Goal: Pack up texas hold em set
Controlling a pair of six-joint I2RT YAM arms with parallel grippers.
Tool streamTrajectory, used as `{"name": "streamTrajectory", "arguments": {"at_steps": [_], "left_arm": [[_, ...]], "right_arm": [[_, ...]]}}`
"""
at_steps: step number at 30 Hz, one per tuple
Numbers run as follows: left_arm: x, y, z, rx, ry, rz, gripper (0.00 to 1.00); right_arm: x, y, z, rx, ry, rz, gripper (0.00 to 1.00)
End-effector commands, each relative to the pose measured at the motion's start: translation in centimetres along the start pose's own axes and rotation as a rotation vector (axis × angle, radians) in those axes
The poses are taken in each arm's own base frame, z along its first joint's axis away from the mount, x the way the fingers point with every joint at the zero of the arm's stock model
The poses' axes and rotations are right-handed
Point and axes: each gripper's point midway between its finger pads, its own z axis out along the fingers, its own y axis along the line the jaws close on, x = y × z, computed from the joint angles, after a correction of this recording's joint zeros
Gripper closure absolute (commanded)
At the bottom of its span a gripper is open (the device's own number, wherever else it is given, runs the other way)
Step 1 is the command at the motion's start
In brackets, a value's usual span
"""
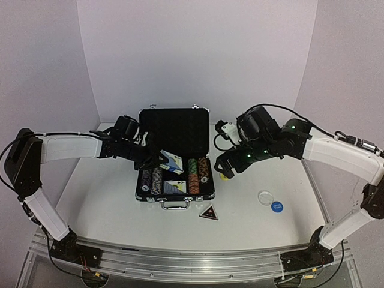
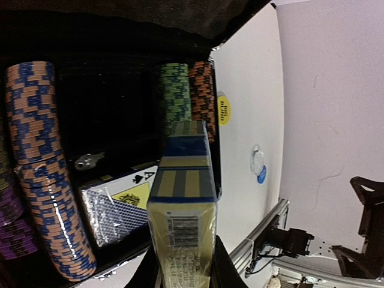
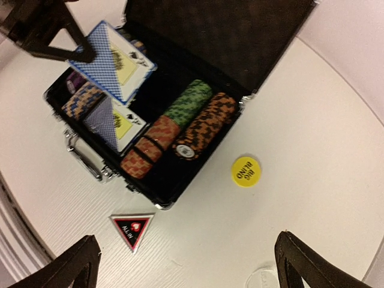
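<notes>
The black briefcase (image 1: pixel 174 123) lies open mid-table, with rows of striped poker chips (image 1: pixel 193 174) and a blue card deck (image 1: pixel 174 186) inside. Over its middle my left gripper (image 2: pixel 185 270) is shut on a second blue card deck (image 2: pixel 183 198), held above the chip rows (image 2: pixel 42 162). To the right of the case my right gripper (image 3: pixel 192 270) hangs open over bare table, nothing between its fingers. The yellow disc (image 3: pixel 246 171) lies just beyond it, and the dark triangular marker (image 3: pixel 131 230) sits by the case's front corner. The clear disc (image 1: pixel 264 196) and blue disc (image 1: pixel 276 207) lie further right.
The case's raised lid (image 3: pixel 228 30) stands at the back, and its handle (image 1: pixel 174 205) points at the table's near edge. White walls close in the table at the back and both sides. A metal rail (image 1: pixel 180 264) runs along the front.
</notes>
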Motion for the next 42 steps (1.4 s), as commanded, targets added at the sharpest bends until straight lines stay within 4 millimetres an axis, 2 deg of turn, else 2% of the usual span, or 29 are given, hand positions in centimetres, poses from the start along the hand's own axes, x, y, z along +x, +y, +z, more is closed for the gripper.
{"name": "streamTrajectory", "arguments": {"at_steps": [1, 7, 11, 16, 23, 28, 32, 42], "left_arm": [[-2.2, -0.8, -0.9, -0.069, -0.074, 0.099, 1.00], [-4.5, 0.2, 0.5, -0.136, -0.105, 0.115, 1.00], [-5.9, 1.0, 1.2, -0.175, -0.126, 0.115, 1.00], [-6.5, 1.7, 2.1, -0.188, -0.122, 0.116, 1.00], [-6.3, 2.5, 3.4, -0.191, -0.084, 0.105, 1.00], [-6.3, 3.2, 4.1, -0.211, -0.065, 0.085, 1.00], [-5.4, 3.1, 4.7, -0.169, 0.001, 0.059, 1.00], [-5.1, 5.1, 6.2, -0.244, 0.079, -0.019, 1.00]], "right_arm": [[0.4, -3.6, -0.9, 0.193, -0.041, 0.138, 0.02], [1.4, -6.0, -1.3, 0.250, -0.057, 0.242, 0.02], [2.3, -6.6, -1.1, 0.250, -0.046, 0.278, 0.02], [2.8, -6.9, -1.2, 0.255, -0.045, 0.287, 0.02], [3.3, -7.0, -1.2, 0.252, -0.041, 0.297, 0.02], [3.3, -6.3, -1.2, 0.212, -0.045, 0.283, 0.02], [3.4, -6.5, -1.3, 0.221, -0.050, 0.288, 0.02], [3.9, -6.8, -1.5, 0.236, -0.050, 0.294, 0.02]]}}
